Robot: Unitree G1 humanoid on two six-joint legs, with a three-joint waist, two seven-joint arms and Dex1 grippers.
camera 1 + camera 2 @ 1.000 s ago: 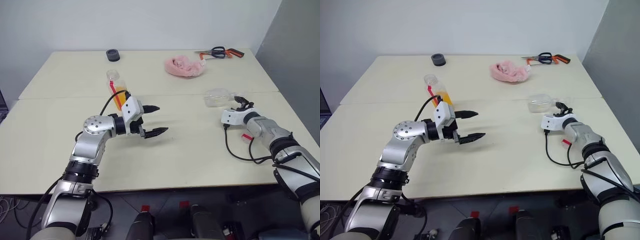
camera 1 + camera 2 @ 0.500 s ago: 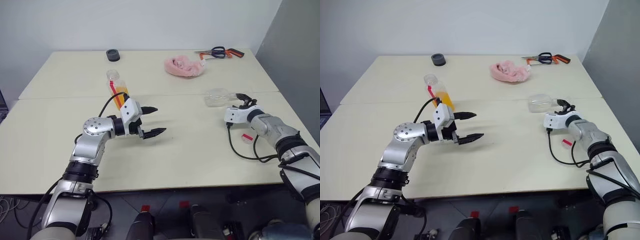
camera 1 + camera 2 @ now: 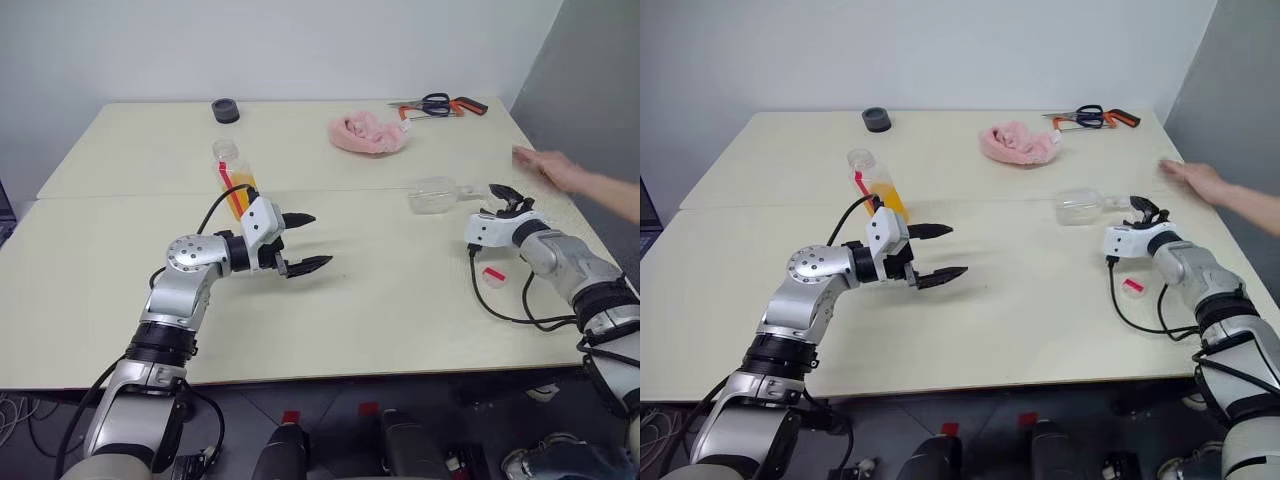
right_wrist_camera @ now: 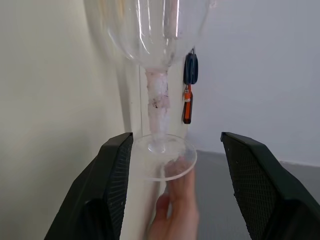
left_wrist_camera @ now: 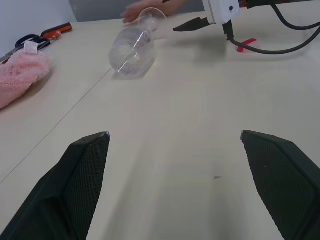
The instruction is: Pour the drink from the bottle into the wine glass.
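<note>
The wine glass (image 3: 435,193) lies on its side on the cream table (image 3: 400,300), right of centre, foot towards my right gripper (image 3: 508,194). That gripper is open and level, and the round foot (image 4: 165,155) sits just ahead of its spread fingertips. The bottle (image 3: 232,180) stands upright at the left with the orange drink (image 3: 238,198) in its lower part. My left gripper (image 3: 320,238) hovers open and empty just right of the bottle, pointing towards the glass (image 5: 132,47).
A person's hand (image 3: 560,170) reaches in from the right edge, close behind the glass's foot. A small red-and-white piece (image 3: 494,275) lies by my right forearm. A pink cloth (image 3: 368,133), scissors and tools (image 3: 440,104) and a black roll (image 3: 226,110) sit at the back.
My right gripper has drawn back to the right, away from the glass's foot. A person's hand has come in from the right. The glass, bottle and left gripper have stayed put.
</note>
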